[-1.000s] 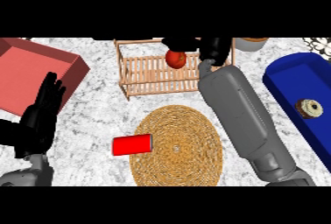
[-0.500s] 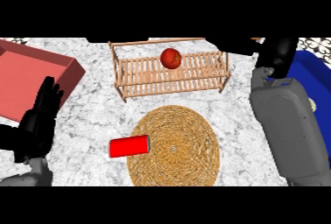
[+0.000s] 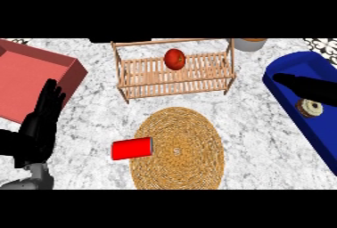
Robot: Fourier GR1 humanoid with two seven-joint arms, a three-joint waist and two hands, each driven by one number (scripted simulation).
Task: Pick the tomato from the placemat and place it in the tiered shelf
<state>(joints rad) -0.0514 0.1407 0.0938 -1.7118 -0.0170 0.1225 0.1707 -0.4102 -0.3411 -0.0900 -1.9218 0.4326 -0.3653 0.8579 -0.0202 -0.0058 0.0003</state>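
- Nearest, at the view's left edge: left hand, black, fingers straight and pointing up, released and grasping nothing, resting above the bench, a white-grey marbled top.
- Red cup: lying on its side, its grey-rimmed end at the left rim of the placemat.
- Placemat: round, woven, straw-coloured, in the middle of the bench.
- Blue basin: along the right edge, with a small round brown-and-white item inside.
- Right hand: black, coming in from the right over the blue basin, fingers stretched out straight toward the left, released, grasping nothing, well apart from the tomato.
- Red box: open-topped, far left, just beyond the left hand.
- Tiered shelf: wooden slats, beyond the placemat and apart from it.
- Tomato: red and round, resting on the slats of the tiered shelf near the back middle, off the placemat.
- Grey pot: farthest, at the top edge behind the shelf's right end.
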